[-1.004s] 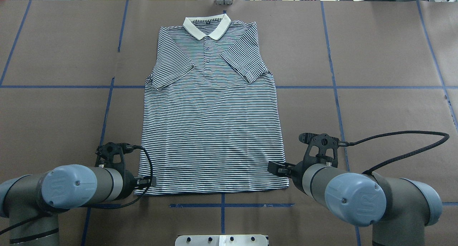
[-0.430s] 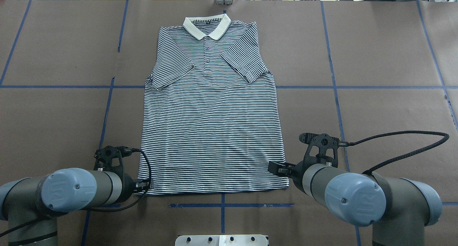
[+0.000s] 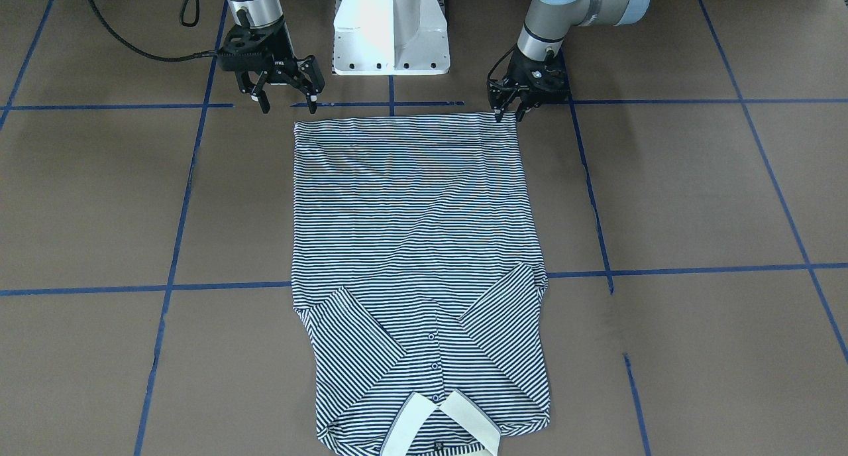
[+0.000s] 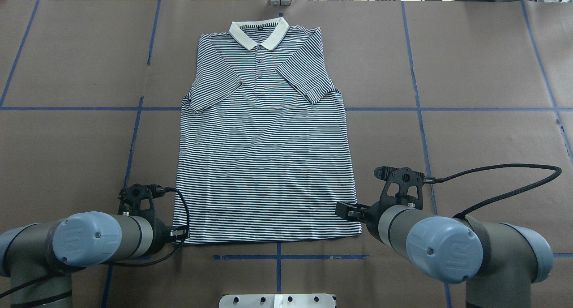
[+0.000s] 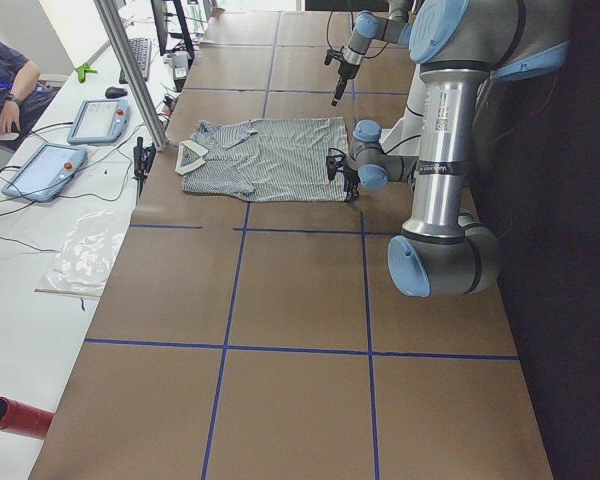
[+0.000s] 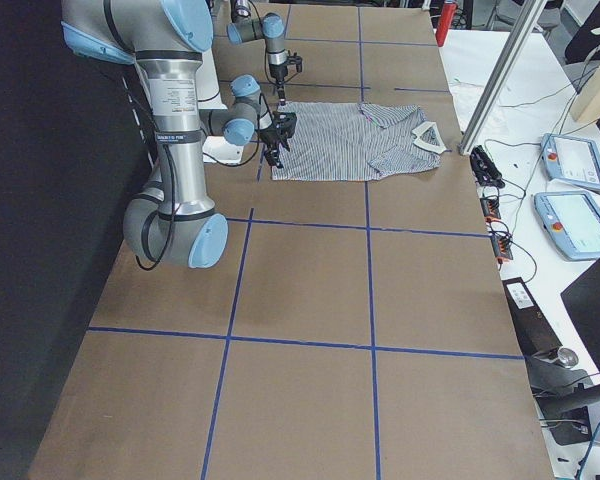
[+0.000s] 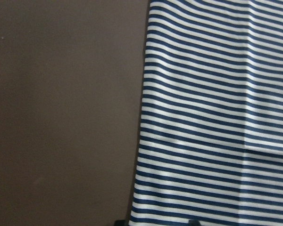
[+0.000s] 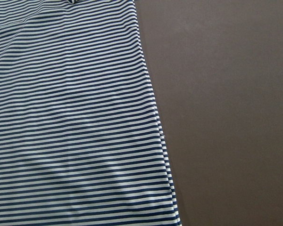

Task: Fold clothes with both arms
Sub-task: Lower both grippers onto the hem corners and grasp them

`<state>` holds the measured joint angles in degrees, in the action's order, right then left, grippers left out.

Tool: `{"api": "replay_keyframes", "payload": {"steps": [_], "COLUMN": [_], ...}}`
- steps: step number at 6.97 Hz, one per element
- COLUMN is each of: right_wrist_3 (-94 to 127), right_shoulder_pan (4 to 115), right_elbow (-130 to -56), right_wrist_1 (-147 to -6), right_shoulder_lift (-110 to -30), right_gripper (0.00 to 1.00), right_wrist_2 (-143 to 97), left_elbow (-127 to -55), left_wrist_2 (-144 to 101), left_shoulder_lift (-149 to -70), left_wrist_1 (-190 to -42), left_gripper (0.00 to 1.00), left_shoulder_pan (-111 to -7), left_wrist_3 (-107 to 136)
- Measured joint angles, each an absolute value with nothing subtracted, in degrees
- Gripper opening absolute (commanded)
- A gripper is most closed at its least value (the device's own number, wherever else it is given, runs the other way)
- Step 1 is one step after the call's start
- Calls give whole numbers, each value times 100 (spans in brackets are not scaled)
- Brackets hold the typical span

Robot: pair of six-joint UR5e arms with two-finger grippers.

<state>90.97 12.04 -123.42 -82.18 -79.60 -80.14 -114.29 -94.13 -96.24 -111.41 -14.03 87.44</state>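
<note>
The clothes are one navy-and-white striped polo shirt lying flat and face up on the brown table. Its cream collar is at the far end and both sleeves are folded in over the chest. My left gripper is open and low at the near-left hem corner, its fingertips straddling the edge; the left wrist view shows that shirt edge close up. My right gripper is wide open, holds nothing, and hovers just off the near-right hem corner. The right wrist view shows only the shirt's side edge and bare table.
The white pedestal base stands behind the hem between the arms. Blue tape lines grid the brown table cover. A side bench carries teach pendants, with a metal post at the table's far edge and a person's arm beyond.
My left arm has barely moved beside the near-left hem corner. The right arm and the shirt have not moved.
</note>
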Motion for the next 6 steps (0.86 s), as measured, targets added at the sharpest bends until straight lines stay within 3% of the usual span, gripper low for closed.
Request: {"api": "replay_keyframes", "payload": {"steps": [3, 5, 6], "right_wrist_3": [9089, 9086, 9084], "right_shoulder_pan": [1204, 1204, 1204], "right_elbow": [-12340, -12328, -12320], "right_wrist_1": [-8218, -8218, -8218], "right_shoulder_lift": [-7956, -7962, -7962], "right_gripper": [100, 100, 100], "right_wrist_2": [-8015, -8016, -8016], "left_elbow": [-11433, -11431, -11432], "left_wrist_2": [-9413, -9413, -9413], "left_shoulder_lift": [-9624, -9624, -9624], "left_wrist_1": [-11137, -11136, -11136], "left_gripper": [38, 8, 0], "left_shoulder_pan": [-1398, -1398, -1397], "left_wrist_3": [8745, 8745, 8745]}}
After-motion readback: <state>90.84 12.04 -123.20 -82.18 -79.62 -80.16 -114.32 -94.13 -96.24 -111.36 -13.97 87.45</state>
